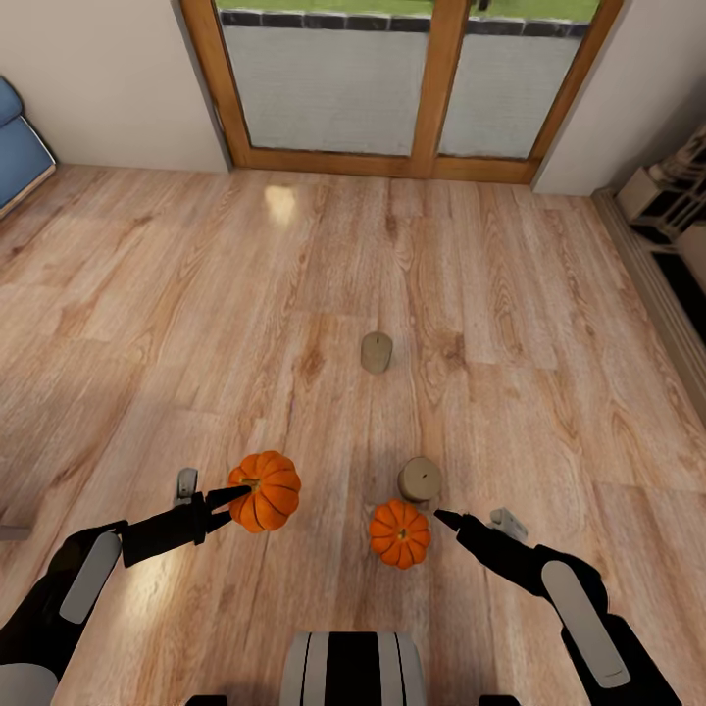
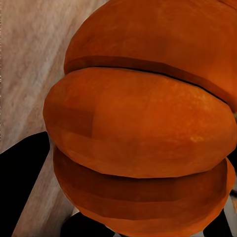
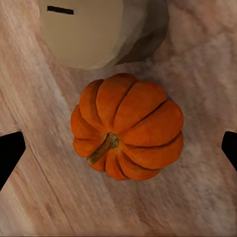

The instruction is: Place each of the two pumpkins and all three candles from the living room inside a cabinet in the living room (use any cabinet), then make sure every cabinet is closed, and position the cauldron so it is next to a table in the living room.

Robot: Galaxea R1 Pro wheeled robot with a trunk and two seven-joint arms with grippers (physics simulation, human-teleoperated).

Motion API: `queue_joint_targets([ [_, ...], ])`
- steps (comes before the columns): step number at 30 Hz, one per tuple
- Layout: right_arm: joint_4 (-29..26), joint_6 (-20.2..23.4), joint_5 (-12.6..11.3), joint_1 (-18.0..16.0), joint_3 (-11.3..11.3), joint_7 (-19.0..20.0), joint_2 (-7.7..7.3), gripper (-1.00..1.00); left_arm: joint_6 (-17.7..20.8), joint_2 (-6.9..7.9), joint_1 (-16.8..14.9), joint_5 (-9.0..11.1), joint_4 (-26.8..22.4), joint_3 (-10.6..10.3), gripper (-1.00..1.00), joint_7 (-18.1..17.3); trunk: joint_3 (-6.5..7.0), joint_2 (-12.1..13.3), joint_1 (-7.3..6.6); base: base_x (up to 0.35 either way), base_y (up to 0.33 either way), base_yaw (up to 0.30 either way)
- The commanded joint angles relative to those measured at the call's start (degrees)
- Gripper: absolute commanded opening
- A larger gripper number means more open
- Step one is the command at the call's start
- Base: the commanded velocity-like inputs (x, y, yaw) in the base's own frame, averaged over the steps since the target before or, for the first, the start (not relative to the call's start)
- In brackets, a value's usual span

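Orange pumpkin (image 1: 266,490) sits clenched in my left claw (image 1: 224,502); my right claw (image 3: 118,148) hangs spread over pumpkin 2 (image 3: 127,127), and descending carelessly could topple the candle (image 3: 94,29) just beside it.

blue sofa (image 1: 20,147) cut by edge, candle (image 3: 94,29) cropped

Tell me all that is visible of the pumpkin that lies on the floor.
The pumpkin is small, round and bright orange, with deep ribs and a short brownish stem on top. It sits upright on the wooden floor, just in front of a beige candle. The right tool hovers open beside it and nothing grips it.
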Motion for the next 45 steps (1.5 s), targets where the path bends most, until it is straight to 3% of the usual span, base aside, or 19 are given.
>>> queue_joint_targets([
  [1,-0.15,0.17,-0.25,-0.02,0.82,-0.53,-0.02,1.00,0.13,0.00,-0.02,-0.28,-0.01,0.07,-1.00,-0.17,-0.26,-0.03,0.01,0.000,0.000,0.000],
  [6,-1.74,0.12,0.11,-0.02,2.49,-0.48,-0.01,1.00,0.13,0.00,-0.02,-0.28,-0.01,0.15,-1.00,-0.17,-0.70,-0.06,0.07,0.000,0.000,0.000],
  [12,-2.11,-0.25,0.19,-0.02,2.78,-0.39,-0.01,1.00,0.13,0.00,-0.02,-0.28,-0.09,0.09,-1.00,-0.26,-0.93,-0.07,0.09,0.000,0.000,0.000],
  [17,-2.01,-3.54,0.15,-0.02,3.14,3.03,-0.17,1.00,0.13,0.00,-0.02,-0.28,-0.09,0.08,-1.00,-0.34,-1.37,-0.10,0.14,0.000,0.000,0.000],
  [24,-1.25,-3.94,0.15,-0.02,3.13,3.47,-0.26,1.00,0.13,0.00,-0.02,-0.28,-0.10,0.03,-1.00,-0.34,-1.37,-0.10,0.14,0.000,0.000,0.000],
  [45,-0.88,-4.11,0.18,-0.02,3.12,3.57,-0.04,1.00,0.13,0.00,-0.02,-0.31,-0.10,-0.05,-1.00,-0.34,-6.02,-0.38,0.68,0.000,0.000,0.000],
])
